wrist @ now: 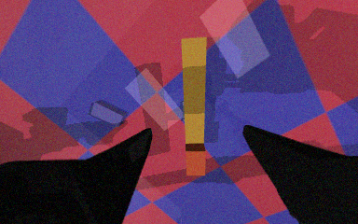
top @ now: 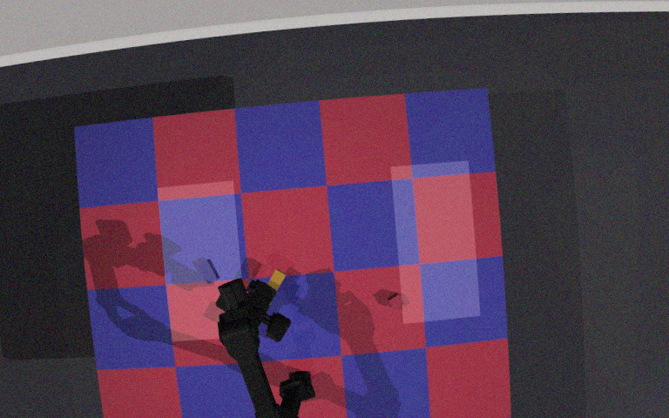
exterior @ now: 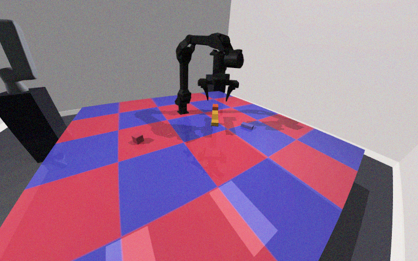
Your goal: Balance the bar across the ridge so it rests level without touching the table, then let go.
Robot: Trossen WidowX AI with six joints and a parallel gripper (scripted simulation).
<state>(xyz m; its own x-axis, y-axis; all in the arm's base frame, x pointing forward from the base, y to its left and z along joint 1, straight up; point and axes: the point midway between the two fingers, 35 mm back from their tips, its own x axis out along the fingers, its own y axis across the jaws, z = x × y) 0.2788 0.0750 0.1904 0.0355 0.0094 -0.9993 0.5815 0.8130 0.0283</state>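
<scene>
The yellow bar (top: 277, 279) (exterior: 215, 117) (wrist: 195, 89) lies lengthwise below my gripper, with an orange block (exterior: 215, 105) (wrist: 196, 162) at the end nearer the arm. Its shadow falls to its right in the wrist view. My gripper (exterior: 217, 99) (wrist: 196, 131) is wide open above the bar, one finger to each side and touching neither side. The arm hides most of the bar in the top view. The ridge cannot be made out clearly; the bar covers the place beneath it. The bar looks about level, but I cannot tell exactly or see its clearance from the table.
A small bluish block (top: 212, 268) (exterior: 247, 125) (wrist: 106, 113) lies on the checkered table to one side of the bar. A small dark red block (top: 392, 296) (exterior: 137, 139) lies on the other side. A grey arm on a black pedestal (exterior: 20, 123) stands beyond the table edge.
</scene>
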